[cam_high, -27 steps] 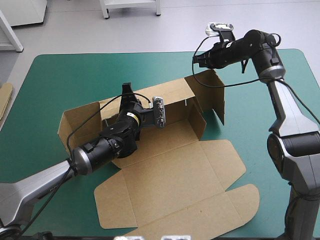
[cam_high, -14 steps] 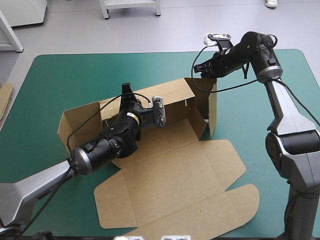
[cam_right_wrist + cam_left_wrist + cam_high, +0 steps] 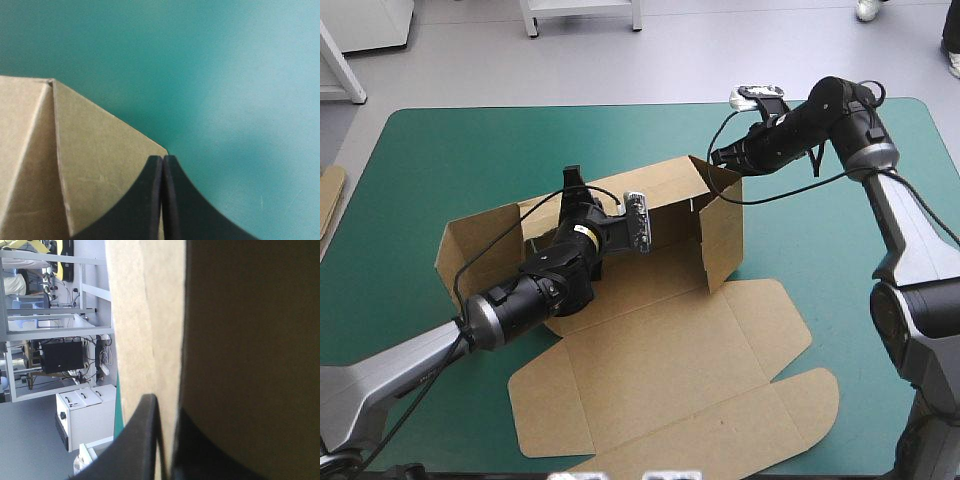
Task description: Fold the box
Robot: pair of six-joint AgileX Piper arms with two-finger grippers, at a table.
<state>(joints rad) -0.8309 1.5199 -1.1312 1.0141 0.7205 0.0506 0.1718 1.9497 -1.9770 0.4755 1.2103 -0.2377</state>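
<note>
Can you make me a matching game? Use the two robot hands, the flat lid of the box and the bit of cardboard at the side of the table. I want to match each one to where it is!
Things:
1. left hand
2. right hand
3. lid
4. spare cardboard

Places:
A. lying flat on the table, at its near edge
B. at the table's left edge
C. shut, at the top corner of the side flap
D. pinching the back wall of the box

Pairs: 1-D, 2-C, 3-A, 4-B
</note>
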